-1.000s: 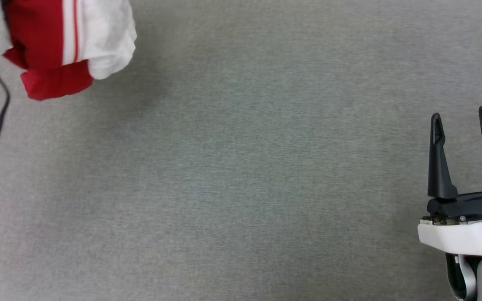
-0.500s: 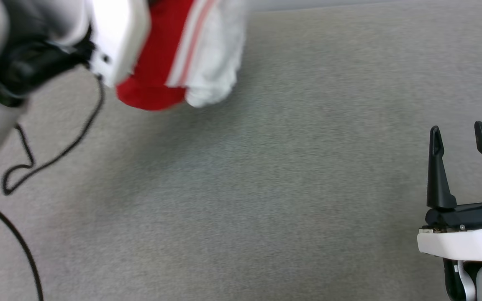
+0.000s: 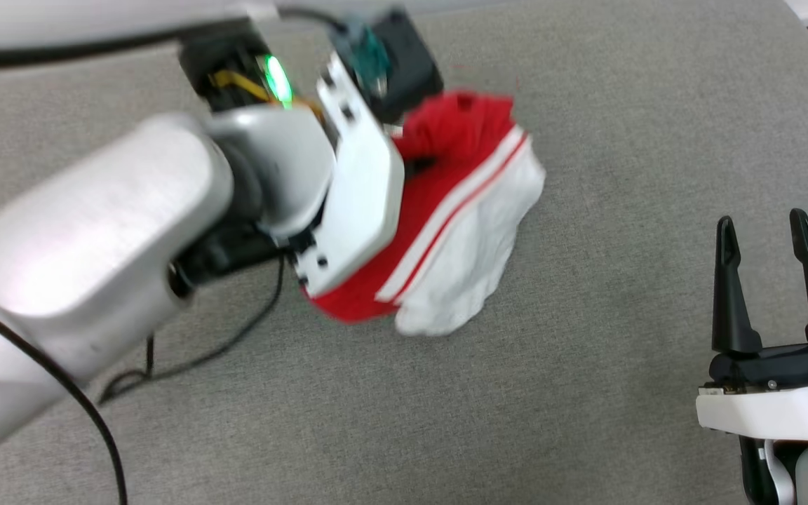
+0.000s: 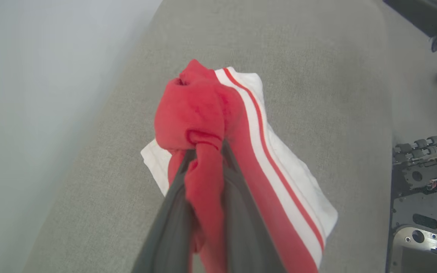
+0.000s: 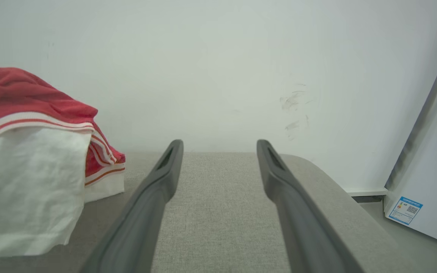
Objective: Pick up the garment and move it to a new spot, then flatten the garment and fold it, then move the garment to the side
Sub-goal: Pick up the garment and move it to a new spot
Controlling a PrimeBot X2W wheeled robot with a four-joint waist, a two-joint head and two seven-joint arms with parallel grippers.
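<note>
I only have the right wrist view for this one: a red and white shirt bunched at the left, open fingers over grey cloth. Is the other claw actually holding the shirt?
Observer: Yes. In the left wrist view, the left claw is shut on a red fold of the garment.
Operator: Is anything near the shirt that I can't see?
Observer: In the head view, a black cable runs past the left arm, over the grey surface.
Operator: Where does my side stand relative to the shirt?
Observer: In the head view, the right claw is at the lower right, open. It is apart from the garment, with bare surface between them.
</note>
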